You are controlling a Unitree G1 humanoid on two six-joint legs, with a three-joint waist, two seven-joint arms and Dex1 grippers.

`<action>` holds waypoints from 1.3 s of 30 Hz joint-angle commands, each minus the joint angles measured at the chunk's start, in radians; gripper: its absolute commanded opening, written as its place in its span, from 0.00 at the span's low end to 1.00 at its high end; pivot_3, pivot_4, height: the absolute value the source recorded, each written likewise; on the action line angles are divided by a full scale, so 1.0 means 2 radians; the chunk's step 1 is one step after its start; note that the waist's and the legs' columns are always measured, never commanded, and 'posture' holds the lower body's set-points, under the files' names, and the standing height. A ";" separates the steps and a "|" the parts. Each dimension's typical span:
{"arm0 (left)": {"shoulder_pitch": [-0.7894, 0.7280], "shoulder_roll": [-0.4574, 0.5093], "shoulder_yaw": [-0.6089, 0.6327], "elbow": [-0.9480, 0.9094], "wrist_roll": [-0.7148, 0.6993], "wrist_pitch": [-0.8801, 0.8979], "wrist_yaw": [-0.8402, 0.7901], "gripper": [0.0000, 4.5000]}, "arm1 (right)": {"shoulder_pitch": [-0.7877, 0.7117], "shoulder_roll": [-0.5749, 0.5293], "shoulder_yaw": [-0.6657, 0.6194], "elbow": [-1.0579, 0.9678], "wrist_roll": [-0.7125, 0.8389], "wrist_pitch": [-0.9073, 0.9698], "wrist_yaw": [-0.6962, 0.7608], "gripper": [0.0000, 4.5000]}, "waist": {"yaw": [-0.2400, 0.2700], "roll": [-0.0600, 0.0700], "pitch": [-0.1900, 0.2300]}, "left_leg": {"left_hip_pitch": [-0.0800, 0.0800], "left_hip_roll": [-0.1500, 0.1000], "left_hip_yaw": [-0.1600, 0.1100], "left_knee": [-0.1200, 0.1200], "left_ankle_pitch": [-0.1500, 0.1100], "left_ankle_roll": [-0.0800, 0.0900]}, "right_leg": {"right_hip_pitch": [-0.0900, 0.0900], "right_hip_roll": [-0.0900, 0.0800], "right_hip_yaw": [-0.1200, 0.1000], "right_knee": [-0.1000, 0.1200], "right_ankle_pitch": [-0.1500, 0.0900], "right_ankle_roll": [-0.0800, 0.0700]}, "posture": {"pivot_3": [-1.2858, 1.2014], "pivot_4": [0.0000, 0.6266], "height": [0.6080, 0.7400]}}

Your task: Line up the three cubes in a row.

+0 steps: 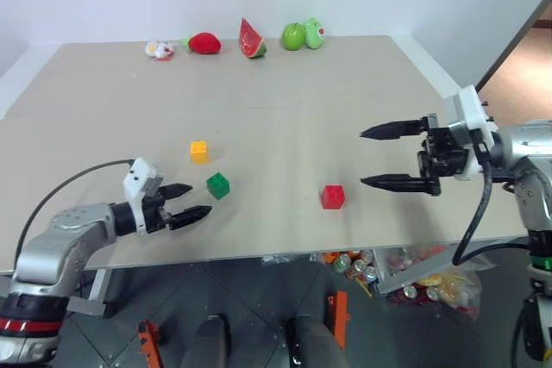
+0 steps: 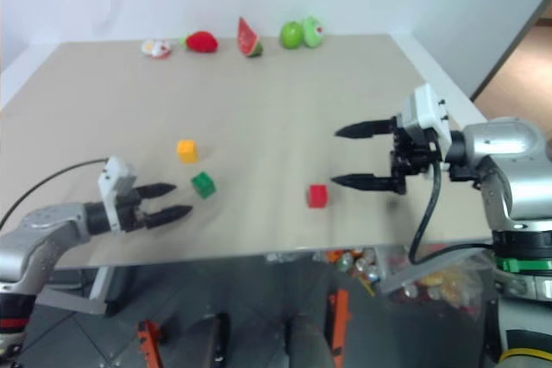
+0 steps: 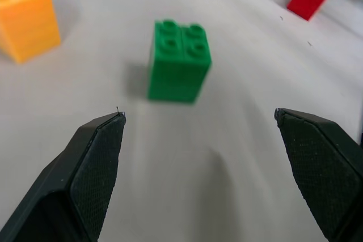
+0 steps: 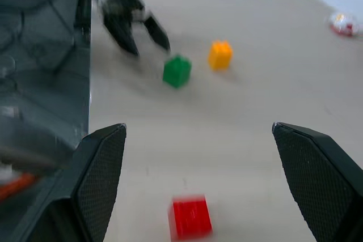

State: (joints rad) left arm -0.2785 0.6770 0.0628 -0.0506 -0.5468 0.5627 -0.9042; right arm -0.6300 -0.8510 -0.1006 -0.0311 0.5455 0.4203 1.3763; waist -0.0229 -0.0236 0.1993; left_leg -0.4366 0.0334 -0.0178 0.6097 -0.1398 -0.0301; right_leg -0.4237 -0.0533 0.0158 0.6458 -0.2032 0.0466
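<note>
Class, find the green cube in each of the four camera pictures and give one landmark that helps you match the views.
Left eye view: green cube lies just ahead of the left end effector.
Right eye view: same spot, near the table's front edge.
Left wrist view: centred, just beyond the open fingers.
Right wrist view: far across the table, beside the other arm's end effector.
Shared landmark: the yellow-orange cube beside it.

The small white and red object (image 1: 159,49) at the beige table's far edge is too small to identify. In the left wrist view, the yellow-orange studded plastic block (image 3: 25,18) is cut off.
</note>
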 commanded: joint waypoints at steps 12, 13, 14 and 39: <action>-0.076 -0.058 -0.042 0.087 0.059 -0.052 -0.019 0.97 | 0.012 0.012 0.003 -0.057 0.016 0.023 -0.048 0.95 | 0.001 0.000 0.000 | -0.001 0.000 0.000 0.001 0.000 0.000 | 0.000 0.000 0.000 0.000 0.000 0.001 | 0.52 0.24 1.00; -0.077 -0.062 -0.044 0.088 0.061 -0.052 -0.018 0.97 | 0.013 0.014 0.004 -0.058 0.016 0.023 -0.050 0.95 | 0.001 0.000 0.000 | -0.001 0.000 0.000 0.001 0.000 0.000 | 0.000 0.000 0.000 0.000 0.000 0.001 | 0.52 0.24 1.00; -0.079 -0.066 -0.046 0.088 0.064 -0.054 -0.018 0.97 | 0.015 0.015 0.005 -0.059 0.015 0.022 -0.052 0.95 | 0.001 0.000 0.000 | -0.001 0.000 0.000 0.001 0.000 0.000 | 0.000 0.000 0.000 0.000 0.000 0.001 | 0.52 0.24 1.00; -0.234 -0.170 -0.165 0.209 0.149 -0.131 -0.119 0.29 | 0.125 -0.034 -0.057 0.025 -0.009 0.003 -0.073 0.95 | 0.010 0.000 0.000 | -0.004 -0.002 0.000 0.004 0.000 0.000 | 0.001 0.000 0.001 0.000 0.000 0.003 | 0.52 0.24 1.00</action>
State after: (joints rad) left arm -0.7183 0.3529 -0.2499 0.3397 -0.2661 0.3411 -1.1143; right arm -0.3972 -0.8961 -0.1640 0.0169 0.5299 0.4497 1.2233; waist -0.0019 -0.0242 0.1996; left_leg -0.4439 0.0304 -0.0181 0.6186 -0.1403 -0.0288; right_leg -0.4221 -0.0540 0.0180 0.6450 -0.2030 0.0527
